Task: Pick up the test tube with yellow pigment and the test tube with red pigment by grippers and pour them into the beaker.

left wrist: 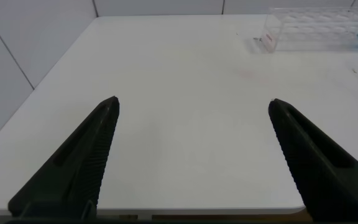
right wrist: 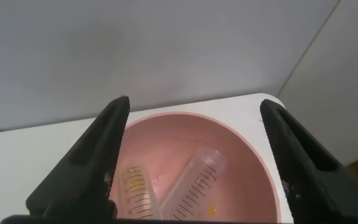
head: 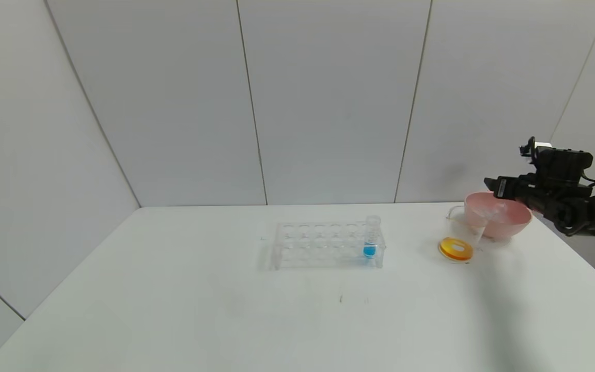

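Observation:
My right gripper (head: 491, 187) (right wrist: 194, 102) hangs open just above the pink bowl (head: 506, 221) (right wrist: 179, 134) at the table's far right, with nothing between its fingers. Two clear graduated test tubes lie tilted inside the bowl: one with a yellowish tint (right wrist: 135, 186) and one clear (right wrist: 196, 180). Neither holds visible liquid, so I cannot tell which is the red one. The beaker (head: 464, 230) stands beside the bowl on its left, with orange-yellow liquid (head: 456, 249) at its bottom. My left gripper (left wrist: 194, 102) is open and empty over the table's near left part, out of the head view.
A clear tube rack (head: 326, 245) (left wrist: 309, 28) stands mid-table, with one tube of blue liquid (head: 370, 237) at its right end. A small yellow drop (right wrist: 211, 210) sits on the bowl's floor. The table's right edge runs close to the right of the bowl.

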### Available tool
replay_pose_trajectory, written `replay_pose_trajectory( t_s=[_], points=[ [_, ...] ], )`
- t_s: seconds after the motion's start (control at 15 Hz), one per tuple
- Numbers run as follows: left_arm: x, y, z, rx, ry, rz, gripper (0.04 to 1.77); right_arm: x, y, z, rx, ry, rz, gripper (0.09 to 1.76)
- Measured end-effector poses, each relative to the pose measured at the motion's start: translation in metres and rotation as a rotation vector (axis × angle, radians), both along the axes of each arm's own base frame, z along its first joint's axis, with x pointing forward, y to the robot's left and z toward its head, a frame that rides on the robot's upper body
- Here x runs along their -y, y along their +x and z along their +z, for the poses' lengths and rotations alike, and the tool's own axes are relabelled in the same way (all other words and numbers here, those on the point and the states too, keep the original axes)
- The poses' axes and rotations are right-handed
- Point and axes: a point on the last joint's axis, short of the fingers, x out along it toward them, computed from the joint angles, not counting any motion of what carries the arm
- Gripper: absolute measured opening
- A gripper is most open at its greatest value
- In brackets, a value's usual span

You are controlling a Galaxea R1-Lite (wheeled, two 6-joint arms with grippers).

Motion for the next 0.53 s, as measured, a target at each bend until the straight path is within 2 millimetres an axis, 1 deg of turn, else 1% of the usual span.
replay_pose_trajectory(
  t_s=[0.13,0.27,0.4,0.53],
  points=[
    [0.0,0.0,0.0,0.0,0.0,0.0,1.72,-0.01,-0.006,0.014,-0.001,-0.004,0.025,1.55],
    [0.0,0.0,0.0,0.0,0.0,0.0,1.72,-0.028,-0.017,0.03,-0.005,-0.003,0.061,1.59],
    [0.0,0.0,0.0,0.0,0.0,0.0,1.72,-0.048,-0.035,0.045,-0.008,-0.003,0.102,1.62],
    [0.0,0.0,0.0,0.0,0.0,0.0,1.72,-0.066,-0.06,0.058,-0.011,-0.003,0.143,1.64]
  ],
)
